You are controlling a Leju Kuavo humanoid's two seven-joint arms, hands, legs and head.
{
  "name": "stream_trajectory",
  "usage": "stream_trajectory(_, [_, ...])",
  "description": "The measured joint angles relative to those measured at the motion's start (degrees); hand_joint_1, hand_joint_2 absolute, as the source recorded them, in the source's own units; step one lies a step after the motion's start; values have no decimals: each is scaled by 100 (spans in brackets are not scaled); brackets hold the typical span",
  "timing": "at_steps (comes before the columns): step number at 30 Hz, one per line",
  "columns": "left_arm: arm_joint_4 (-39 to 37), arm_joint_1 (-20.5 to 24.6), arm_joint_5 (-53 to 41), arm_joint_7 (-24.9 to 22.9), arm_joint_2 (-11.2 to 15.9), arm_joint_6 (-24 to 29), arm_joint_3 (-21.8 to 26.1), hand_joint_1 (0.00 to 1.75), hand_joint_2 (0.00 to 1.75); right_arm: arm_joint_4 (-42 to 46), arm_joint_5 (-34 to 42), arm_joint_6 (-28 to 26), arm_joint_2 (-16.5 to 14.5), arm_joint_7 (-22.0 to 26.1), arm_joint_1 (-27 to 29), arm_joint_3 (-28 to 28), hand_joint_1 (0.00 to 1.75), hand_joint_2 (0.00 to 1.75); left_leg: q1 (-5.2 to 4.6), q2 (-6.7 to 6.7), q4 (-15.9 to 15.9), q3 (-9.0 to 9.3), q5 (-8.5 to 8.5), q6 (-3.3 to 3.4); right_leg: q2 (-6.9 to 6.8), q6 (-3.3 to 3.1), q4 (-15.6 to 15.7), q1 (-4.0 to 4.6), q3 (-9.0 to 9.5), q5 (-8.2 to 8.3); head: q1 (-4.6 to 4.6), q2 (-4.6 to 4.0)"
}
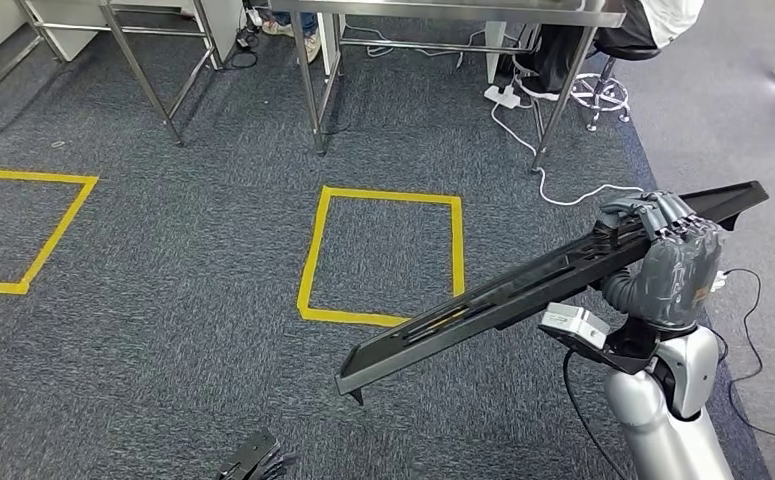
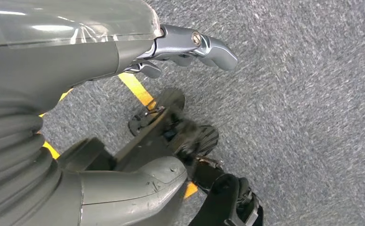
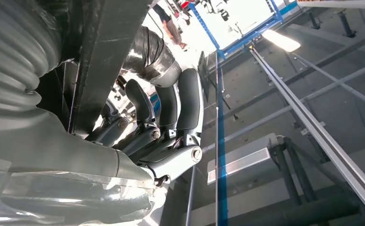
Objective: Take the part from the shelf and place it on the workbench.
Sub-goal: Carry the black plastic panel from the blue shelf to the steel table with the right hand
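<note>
From the head, the right hand [image 1: 663,250] grips the long black part [image 1: 523,290] near its far end, fingers wrapped over it; the part slants in the air above grey carpet [image 1: 163,300] and a yellow tape square [image 1: 383,255]. At the left wrist, the left hand [image 2: 138,94] hangs over the carpet holding nothing, fingers apart. At the right wrist, fingers [image 3: 190,101] curl round the part.

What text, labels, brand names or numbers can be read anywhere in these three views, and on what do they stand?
None can be read.
The long black plastic part gripped by the right hand shows no print.
The small grey box at the right wrist bears no legible mark.
A tiny orange spot on that hand is too small to read.
The yellow tape squares on the grey carpet are plain.
</note>
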State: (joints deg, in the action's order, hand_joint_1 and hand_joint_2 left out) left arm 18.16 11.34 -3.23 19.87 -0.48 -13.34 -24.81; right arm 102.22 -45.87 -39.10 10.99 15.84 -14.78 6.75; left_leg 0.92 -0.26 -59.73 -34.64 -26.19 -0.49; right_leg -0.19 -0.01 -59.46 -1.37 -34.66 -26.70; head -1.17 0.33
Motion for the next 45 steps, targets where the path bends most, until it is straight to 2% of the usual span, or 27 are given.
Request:
stream_trajectory(3, [1, -2, -14, -1, -1, -3, 0, 0, 175, 1, 96, 11, 1, 16, -2, 0, 175, 175, -41, -15, 115, 49, 9, 104, -9, 112, 19, -2, 0, 4, -1, 0])
stream_trajectory(5, [2, 5, -17, 3, -2, -4, 0, 0, 175, 2, 198, 29, 3, 24, -8, 0, 175, 175, -33, -14, 181, 83, 46, 196, -7, 164, -114, -21, -52, -108, -2, 0])
stream_trajectory(6, [2, 10, -16, 5, -2, -4, 1, 0, 175, 2, 246, 36, 5, 26, -12, 0, 175, 175, -25, -11, 210, 99, 62, 234, -2, 176, -333, -25, -153, -244, -3, 0])
stream_trajectory(8, [2, 14, -16, 6, 0, -4, 1, 0, 175, 1, 295, 43, 10, 29, -8, 0, 175, 175, -47, -8, 214, 102, 61, 278, 8, 184, -1064, -24, -506, -589, -3, 0])
stream_trajectory(9, [2, 10, -18, 6, 1, -7, 1, 0, 175, 1, 305, 44, 12, 29, 0, 0, 175, 175, -59, -9, 209, 101, 57, 285, 11, 187, -1389, -23, -672, -690, -3, 0])
stream_trajectory(10, [2, 7, -20, 5, 0, -9, 0, 0, 175, 0, 313, 46, 13, 31, 7, 0, 175, 175, -69, -12, 199, 101, 51, 292, 12, 186, -1553, -23, -763, -691, -3, 0])
stream_trajectory(11, [2, 4, -22, 5, -1, -10, 0, 0, 175, 0, 320, 47, 14, 32, 10, 0, 175, 175, -75, -16, 185, 103, 43, 294, 12, 179, -1491, -22, -744, -580, -3, 0])
stream_trajectory(12, [2, 3, -25, 4, -2, -12, 0, 0, 175, 0, 325, 48, 15, 33, 8, 0, 175, 175, -77, -22, 167, 105, 29, 290, 12, 166, -1221, -20, -618, -389, -3, 0])
stream_trajectory(14, [2, 7, -23, 5, -6, -12, 0, 0, 175, 2, 332, 48, 20, 35, -3, 0, 175, 175, -92, -21, 109, 100, -13, 261, -28, 126, -470, 1, -271, -69, -4, 0])
stream_trajectory(16, [2, 5, -23, 6, -8, -11, 0, 0, 175, 4, 354, 48, 24, 46, -13, 0, 175, 175, -115, -5, 74, 80, -40, 210, -55, 88, -97, 36, -109, 11, -4, 0])
stream_trajectory(18, [2, 0, -23, 7, -8, -11, 0, 0, 175, 5, 386, 54, 24, 64, -14, 0, 175, 175, -125, 33, 82, 77, -49, 155, -7, 47, -75, 44, -110, 15, -2, 0])
stream_trajectory(20, [2, 6, -22, 8, -8, -12, 0, 0, 175, 11, 407, 67, 24, 79, -17, 0, 175, 175, -114, 60, -37, 44, -165, 97, 50, -17, -30, 20, -90, 41, -1, 0])
stream_trajectory(23, [2, 9, -20, 11, -9, -12, 0, 0, 175, 17, 427, 90, 24, 89, -21, 0, 175, 175, -78, 55, -928, -341, -660, 26, 121, -84, -4, 10, -67, 56, 1, 0])
stream_trajectory(25, [2, -4, -20, 10, -9, -9, 0, 0, 175, 16, 431, 93, 24, 93, -10, 0, 175, 175, -61, 55, -1446, -594, -792, -3, 163, -90, -8, 13, -65, 54, 1, 0])
stream_trajectory(26, [2, -6, -20, 10, -8, -7, 0, 0, 175, 15, 425, 88, 24, 102, -5, 0, 175, 175, -54, 54, -1423, -596, -699, -8, 181, -89, -11, 11, -61, 52, 1, 0])
stream_trajectory(27, [2, -4, -20, 10, -8, -4, 0, 0, 175, 16, 410, 82, 24, 112, -2, 0, 175, 175, -47, 52, -1179, -493, -512, -7, 198, -85, -16, 9, -55, 48, 1, 0])
stream_trajectory(28, [2, 1, -20, 10, -7, -1, 0, 0, 175, 16, 392, 76, 24, 123, -1, 0, 175, 175, -39, 45, -798, -325, -296, 2, 213, -76, -23, 6, -49, 42, 1, 0])
stream_trajectory(30, [2, 10, -20, 11, -5, 0, 0, 0, 175, 17, 361, 69, 24, 133, -1, 0, 175, 175, -46, 11, -146, -23, -52, 35, 233, -35, -41, 18, -57, 29, 0, 0])
stream_trajectory(31, [2, 9, -19, 11, -4, 0, 0, 0, 175, 17, 354, 66, 23, 134, 1, 0, 175, 175, -57, -5, 10, 44, -24, 56, 237, -7, -45, 21, -66, 30, -1, 0])
stream_trajectory(35, [2, 8, -15, 11, -4, 1, 1, 0, 175, 17, 350, 54, 23, 138, 7, 0, 175, 175, -61, -2, 138, 78, 21, 194, 202, 120, -79, 7, -91, -6, -2, 0])
stream_trajectory(37, [2, 14, -8, 13, -2, 2, 2, 0, 175, 17, 349, 43, 24, 140, 7, 0, 175, 175, -51, 19, 194, 98, 57, 268, 121, 149, -507, 6, -282, -277, -3, 0])
stream_trajectory(39, [2, 8, 1, 17, 0, -16, 2, 0, 175, 15, 347, 31, 24, 145, 22, 0, 175, 175, -70, 37, 195, 92, 59, 298, 82, 168, -1221, 8, -619, -607, -2, 0])
stream_trajectory(40, [2, 1, 2, 21, 0, -31, 2, 0, 175, 14, 343, 28, 24, 152, 33, 0, 175, 175, -77, 45, 190, 90, 58, 302, 79, 175, -1462, 6, -733, -668, -3, 0])
stream_trajectory(41, [2, -4, 2, 26, 0, -49, 1, 0, 175, 14, 338, 26, 24, 163, 41, 0, 175, 175, -81, 51, 180, 89, 54, 301, 75, 179, -1513, 5, -755, -625, -3, 0])
stream_trajectory(42, [2, -6, 2, 31, 0, -66, 1, 0, 175, 13, 332, 25, 24, 178, 44, 0, 175, 175, -82, 56, 166, 89, 48, 296, 66, 177, -1344, 5, -665, -483, -3, 0])
stream_trajectory(43, [2, -4, 2, 34, 0, -80, 1, 0, 175, 13, 327, 23, 24, 192, 41, 0, 175, 175, -81, 58, 147, 89, 36, 286, 48, 172, -1000, 4, -483, -288, -3, 0])
stream_trajectory(45, [2, 2, 0, 38, 0, -112, 1, 0, 175, 13, 313, 18, 24, 216, 29, 0, 175, 175, -100, 58, 98, 74, 6, 246, 6, 139, -322, 20, -136, -54, -2, 0])
